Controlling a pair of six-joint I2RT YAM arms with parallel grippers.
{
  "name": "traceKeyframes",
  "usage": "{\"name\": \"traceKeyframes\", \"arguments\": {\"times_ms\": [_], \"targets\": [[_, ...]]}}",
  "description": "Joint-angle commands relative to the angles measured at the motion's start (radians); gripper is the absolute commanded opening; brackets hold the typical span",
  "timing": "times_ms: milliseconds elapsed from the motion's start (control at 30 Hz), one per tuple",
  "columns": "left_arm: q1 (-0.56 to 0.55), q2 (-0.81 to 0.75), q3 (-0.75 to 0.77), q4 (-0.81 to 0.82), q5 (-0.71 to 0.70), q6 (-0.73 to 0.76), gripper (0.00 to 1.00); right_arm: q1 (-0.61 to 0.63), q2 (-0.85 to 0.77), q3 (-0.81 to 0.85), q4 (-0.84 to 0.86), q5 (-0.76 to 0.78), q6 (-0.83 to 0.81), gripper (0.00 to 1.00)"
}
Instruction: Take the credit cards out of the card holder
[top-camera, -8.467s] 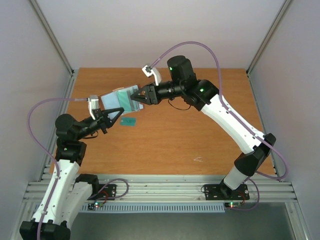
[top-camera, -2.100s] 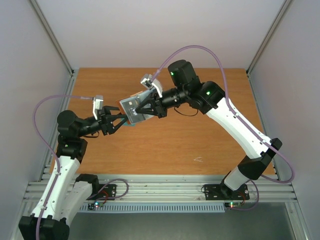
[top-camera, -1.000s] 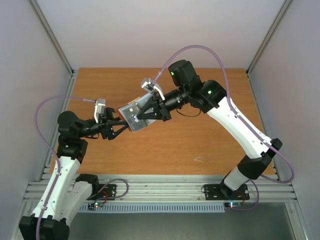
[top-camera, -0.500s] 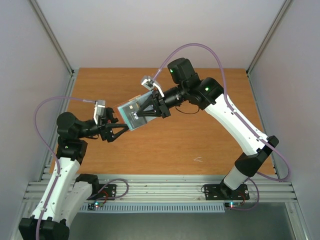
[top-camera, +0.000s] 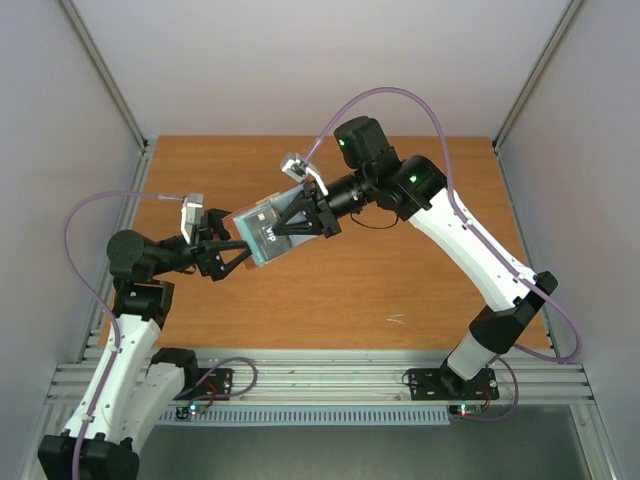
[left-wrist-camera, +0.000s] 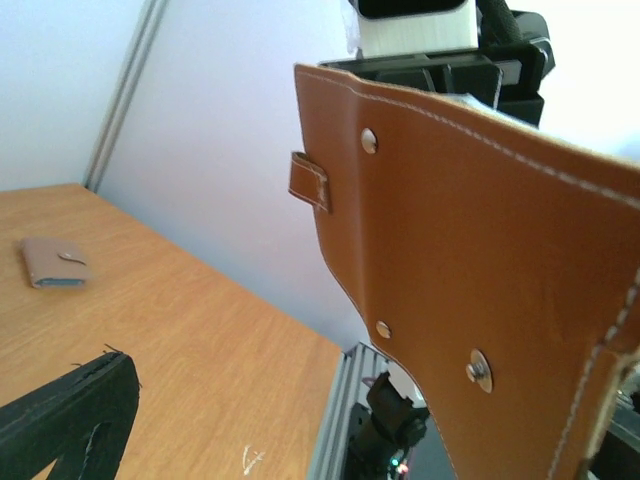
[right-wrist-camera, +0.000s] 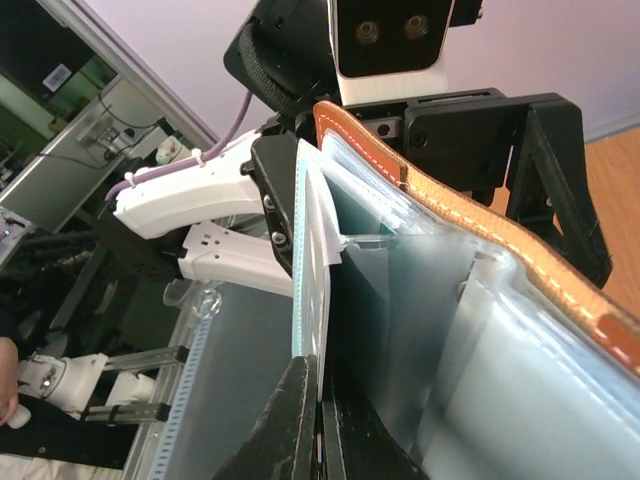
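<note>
Robot arms meet mid-air over an orange-brown wooden bench (top-camera: 400, 270). R tool (top-camera: 296, 220) is clenched on a clear plastic sleeve of the tan-brown leather folding card holder (top-camera: 262, 232). It holds the holder open above the bench's left-centre, well off the surface, so the pockets face up. Inside, a black plastic credit card w/ white lettering (top-camera: 272, 237) shows. Other cards are hard to make out behind the pale sleeves. L tool (top-camera: 230, 251) is released, jaws spread wide at the holder's left edge, prob. lined up to reach for a card. Can't tell if it touches. L wrist view shows the holder's stitched outer leather, snap studs and small tab (left-wrist-camera: 308, 181). Judgement: extraction step in hand, black card not yet out.
</note>
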Motion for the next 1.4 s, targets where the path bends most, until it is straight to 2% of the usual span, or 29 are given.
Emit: {"name": "traceKeyframes", "arguments": {"times_ms": [0, 167, 267, 333, 400, 467, 533, 733, 933, 1000, 1100, 1133, 1233, 1367], "targets": [[0.001, -0.006, -0.011, 0.008, 0.160, 0.064, 0.99, -0.008, -0.002, 0.022, 0.000, 0.022, -0.015, 0.01], [0.008, -0.017, -0.009, 0.003, 0.209, 0.094, 0.99, -0.018, -0.007, 0.024, -0.003, 0.021, -0.013, 0.01], [0.014, -0.019, -0.011, -0.074, 0.249, 0.159, 0.99, -0.019, -0.010, 0.024, -0.007, 0.024, -0.015, 0.01], [0.014, -0.021, -0.011, -0.078, 0.218, 0.176, 0.99, -0.019, -0.010, 0.023, -0.010, 0.023, -0.015, 0.01], [0.014, -0.022, -0.004, -0.080, 0.099, 0.159, 0.98, -0.019, -0.010, 0.024, -0.011, 0.019, -0.014, 0.01], [0.006, -0.016, 0.002, -0.081, -0.012, 0.118, 0.89, -0.020, -0.009, 0.025, -0.014, 0.022, -0.012, 0.01], [-0.001, -0.015, 0.009, -0.070, -0.059, 0.092, 0.83, -0.020, -0.008, 0.025, -0.012, 0.022, -0.011, 0.01], [-0.012, -0.009, 0.003, -0.079, -0.142, 0.082, 0.79, -0.019, -0.009, 0.025, -0.009, 0.018, -0.008, 0.01], [-0.013, -0.008, -0.002, -0.094, -0.149, 0.100, 0.58, -0.019, -0.018, 0.012, 0.009, 0.000, 0.008, 0.01], [-0.016, -0.006, -0.001, -0.095, -0.144, 0.103, 0.59, -0.019, -0.017, 0.008, 0.022, -0.003, 0.020, 0.01], [-0.024, -0.006, 0.008, -0.091, -0.119, 0.107, 0.73, -0.017, -0.006, 0.008, 0.045, -0.004, 0.043, 0.01], [-0.028, -0.004, 0.010, -0.088, -0.111, 0.110, 0.74, -0.018, -0.003, 0.007, 0.056, -0.005, 0.050, 0.01], [-0.038, -0.002, 0.012, -0.082, -0.100, 0.115, 0.71, -0.017, 0.004, 0.006, 0.074, -0.001, 0.060, 0.01], [-0.045, -0.002, 0.014, -0.072, -0.084, 0.122, 0.57, -0.017, 0.011, 0.005, 0.065, 0.008, 0.058, 0.01]]}}
